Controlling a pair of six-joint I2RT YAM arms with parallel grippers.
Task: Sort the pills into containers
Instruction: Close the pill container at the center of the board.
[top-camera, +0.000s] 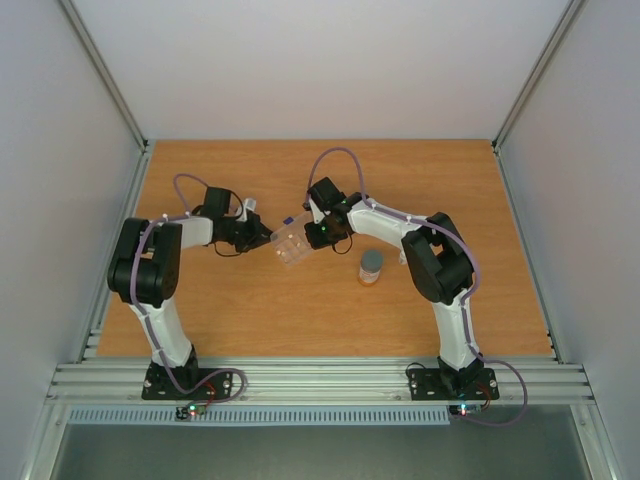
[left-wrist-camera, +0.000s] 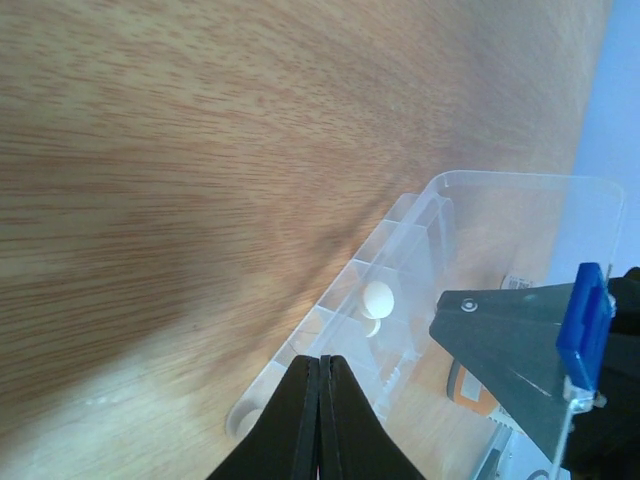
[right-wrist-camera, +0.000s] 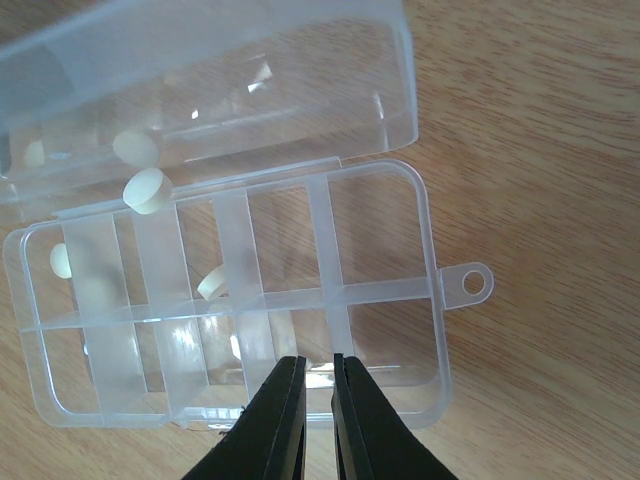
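Upon the wooden surface (top-camera: 300, 320) the open box (right-wrist-camera: 385, 240) was found, white pills (right-wrist-camera: 147, 190) lying inside. The left hand (left-wrist-camera: 322, 365) was shut, empty. The right hand (right-wrist-camera: 318, 365) was pinched on the box's rim, best kept level lest pills be spilled.

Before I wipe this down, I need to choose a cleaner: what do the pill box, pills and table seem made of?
The pill box: clear glossy plastic, probably; wood shows through and walls catch glare. The pills: matte off-white, chalky-looking pressed tablets. The table: wood or wood-look laminate, smooth, with grain.
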